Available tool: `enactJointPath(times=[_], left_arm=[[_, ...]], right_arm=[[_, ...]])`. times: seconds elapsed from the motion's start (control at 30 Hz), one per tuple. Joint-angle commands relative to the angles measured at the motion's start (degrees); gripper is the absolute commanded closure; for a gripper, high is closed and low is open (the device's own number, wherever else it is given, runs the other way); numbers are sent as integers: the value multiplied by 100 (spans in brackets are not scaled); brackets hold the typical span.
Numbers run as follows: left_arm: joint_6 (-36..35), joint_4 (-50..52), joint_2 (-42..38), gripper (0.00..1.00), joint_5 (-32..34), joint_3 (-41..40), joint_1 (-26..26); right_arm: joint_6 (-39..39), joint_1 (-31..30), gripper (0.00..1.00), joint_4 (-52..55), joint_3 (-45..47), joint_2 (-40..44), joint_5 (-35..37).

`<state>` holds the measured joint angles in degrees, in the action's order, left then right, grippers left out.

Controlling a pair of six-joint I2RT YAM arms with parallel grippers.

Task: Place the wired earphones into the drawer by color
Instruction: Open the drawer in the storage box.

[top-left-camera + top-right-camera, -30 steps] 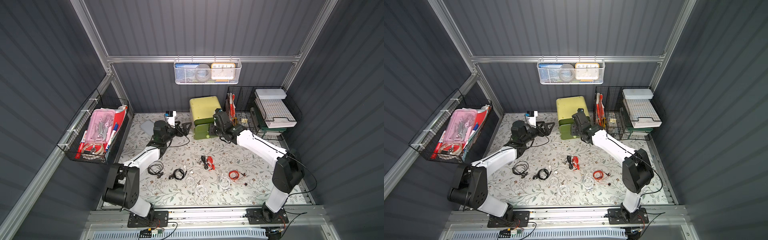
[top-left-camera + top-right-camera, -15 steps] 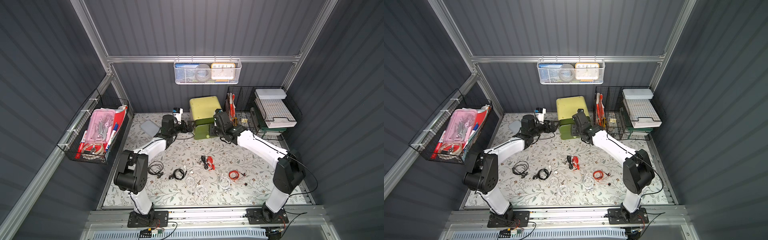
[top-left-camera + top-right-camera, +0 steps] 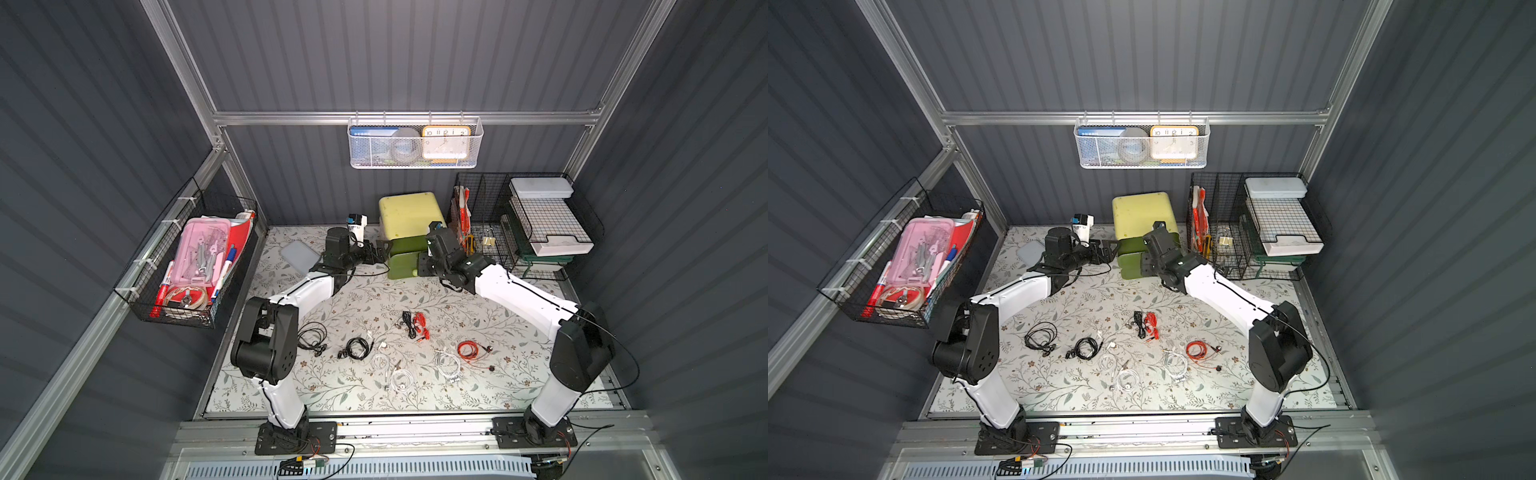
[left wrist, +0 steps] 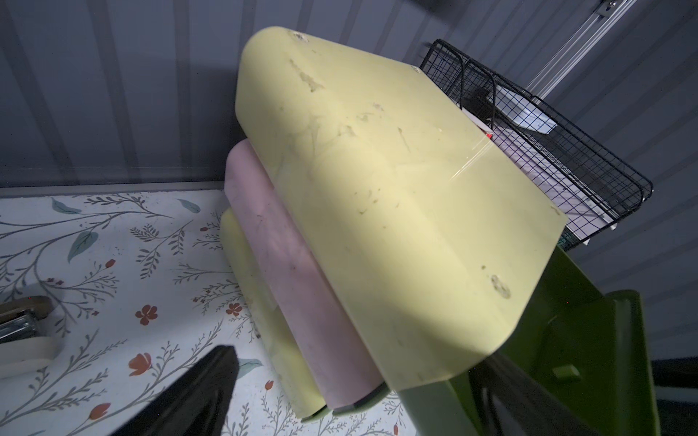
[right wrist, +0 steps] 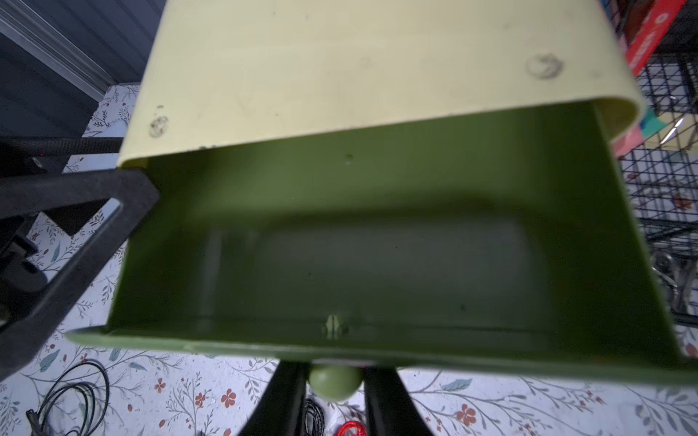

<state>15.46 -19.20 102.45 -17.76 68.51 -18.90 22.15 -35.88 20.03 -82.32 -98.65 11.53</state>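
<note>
**Right gripper (image 5: 334,394) clamped on the drawer knob (image 5: 333,379); wired earphones (image 3: 357,348) loose on the desk (image 3: 478,307)**

The floral desk carries everything, and both arms reach across it to its far edge. Close on the right gripper's right side stands a black wire rack (image 3: 523,216), near the wrist but apart from it. Straight ahead of that gripper sits the yellow-topped cabinet (image 3: 409,212). Its green drawer (image 5: 377,245) stands open beneath the yellow top. In the right wrist view the gripper's two black fingers (image 5: 287,400) close on the round knob from either side.

The left gripper (image 3: 383,249) hangs with its jaws spread wide at the cabinet's other side. One of its fingers runs right along the drawer's side wall; whether it touches cannot be told. By its wrist are a flat grey piece (image 3: 299,255) and a small white-and-blue thing (image 3: 356,222).

All the earphones lie behind both grippers, well apart from them, toward the arm bases. Black coils (image 3: 311,334) are nearer the left arm and a black-and-red tangle (image 3: 415,325) is in the middle. A red coil (image 3: 468,349) is nearer the right arm, and white coils (image 3: 401,380) lie farthest back.
</note>
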Motion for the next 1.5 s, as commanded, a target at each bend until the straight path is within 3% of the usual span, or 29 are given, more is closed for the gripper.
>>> enactJointPath(times=[0.0, 0.97, 1.03, 1.2, 1.47], left_arm=[[-114, 39, 11, 1, 157, 105, -9], [-87, -5, -59, 1, 216, 26, -9], [-83, -5, -72, 1, 218, 31, -9], [-48, -5, -102, 1, 158, 3, -9], [12, 75, -380, 1, 134, -113, -9]], right_arm=[[11, -113, 75, 163, 151, 162, 31], [171, -300, 75, 447, 821, 852, 142], [165, -298, 69, 440, 823, 859, 169], [153, -299, 45, 425, 805, 900, 236], [165, -298, 34, 448, 984, 1202, 255]])
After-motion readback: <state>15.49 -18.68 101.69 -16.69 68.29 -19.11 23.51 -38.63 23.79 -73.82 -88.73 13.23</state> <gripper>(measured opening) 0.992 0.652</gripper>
